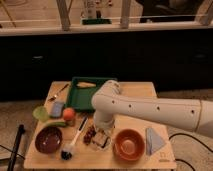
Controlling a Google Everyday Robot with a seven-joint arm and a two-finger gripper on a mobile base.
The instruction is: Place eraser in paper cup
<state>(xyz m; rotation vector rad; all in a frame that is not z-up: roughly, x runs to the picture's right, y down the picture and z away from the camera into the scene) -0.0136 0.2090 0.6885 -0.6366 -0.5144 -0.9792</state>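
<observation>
Gripper (102, 131) is hovering just over the paper cup (102, 141), mid front edge of the table (135, 90). Can't tell if it's holding the eraser, I'm not spotting it anywhere. I'm guessing the drop's still pending.

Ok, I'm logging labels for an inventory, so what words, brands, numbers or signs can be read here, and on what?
No text here reads clearly enough to quote.
Small dark mark at the front right corner of the table: too blurred to read.
Square part of the tool, which is lowered over the table's front middle: any print is unreadable.
</observation>
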